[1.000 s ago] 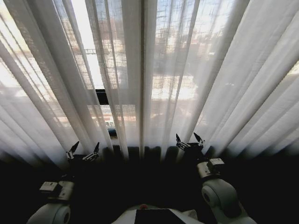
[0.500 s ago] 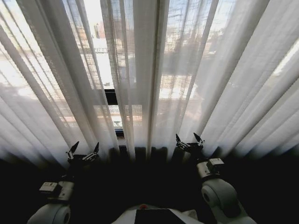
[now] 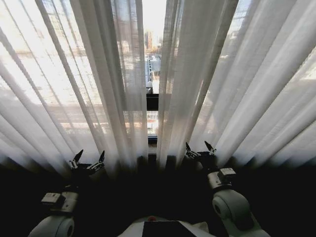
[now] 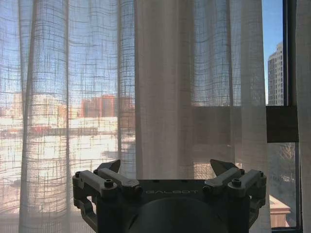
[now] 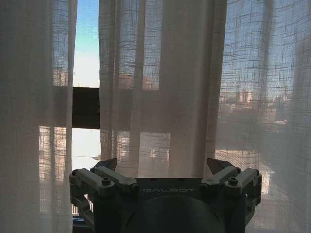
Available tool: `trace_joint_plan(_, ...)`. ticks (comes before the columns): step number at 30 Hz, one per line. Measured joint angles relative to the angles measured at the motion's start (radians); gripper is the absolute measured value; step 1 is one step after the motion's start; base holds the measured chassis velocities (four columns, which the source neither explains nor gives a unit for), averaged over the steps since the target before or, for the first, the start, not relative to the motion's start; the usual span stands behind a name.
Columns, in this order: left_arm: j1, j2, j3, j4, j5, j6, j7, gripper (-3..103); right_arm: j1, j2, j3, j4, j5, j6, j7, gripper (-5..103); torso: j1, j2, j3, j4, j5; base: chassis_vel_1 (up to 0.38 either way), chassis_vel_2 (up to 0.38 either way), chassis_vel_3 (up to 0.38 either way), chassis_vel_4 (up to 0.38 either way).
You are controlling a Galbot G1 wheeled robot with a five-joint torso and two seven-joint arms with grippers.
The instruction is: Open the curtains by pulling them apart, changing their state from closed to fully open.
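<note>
Two sheer cream curtains hang before me, the left panel (image 3: 74,89) and the right panel (image 3: 247,84), with a narrow slit between them at the middle. My left gripper (image 3: 89,160) is open at the foot of the left panel, left of the slit, with nothing between its fingers. My right gripper (image 3: 200,149) is open at the inner folds of the right panel, just right of the slit. In the left wrist view the left gripper (image 4: 167,170) faces a thick pleat (image 4: 160,87). In the right wrist view the right gripper (image 5: 163,165) faces folded fabric (image 5: 184,82).
Through the slit shows a dark horizontal bar of the window frame (image 3: 152,101), also the window frame (image 4: 282,124) and the window frame (image 5: 86,107). City buildings lie beyond the glass. The floor below the curtain hems is dark.
The curtains have shifted in the head picture. A slit with bare window now shows between the panels at the centre. Both grippers keep the same open pose.
</note>
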Motion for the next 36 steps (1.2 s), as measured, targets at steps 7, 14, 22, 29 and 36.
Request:
trace_joint_plan(7,-0.001,0.0,0.0,0.0,0.0,0.0,0.0,100,0.003,0.0,-0.009,-0.003,-0.017,0.001,0.0,100,0.0,0.0,0.0,-0.0002,0.0017,0.031,0.029,-0.034,-0.038)
trace_joint_plan(14,0.002,-0.01,0.002,-0.003,0.013,0.005,0.001,100,0.016,-0.005,-0.009,-0.014,-0.019,0.007,-0.017,100,0.0,0.0,0.0,0.0,0.0013,-0.035,-0.031,0.042,0.046)
trace_joint_plan(22,0.006,-0.025,0.001,-0.008,0.029,0.009,0.003,100,0.027,-0.009,-0.012,-0.039,-0.017,0.016,-0.02,100,0.0,0.0,0.0,-0.0003,0.0006,0.0,0.0,0.0,0.0)
trace_joint_plan(29,0.012,-0.035,-0.005,-0.006,0.029,0.007,0.004,100,0.04,-0.02,-0.023,-0.05,-0.015,0.017,-0.02,100,0.0,0.0,0.0,0.0001,0.0011,-0.019,0.01,0.025,-0.018)
trace_joint_plan(36,0.013,-0.039,-0.004,-0.006,0.031,0.006,0.003,100,0.041,-0.02,-0.025,-0.052,-0.014,0.017,-0.02,100,0.0,0.0,0.0,0.0,0.0009,-0.059,0.057,0.036,-0.067)
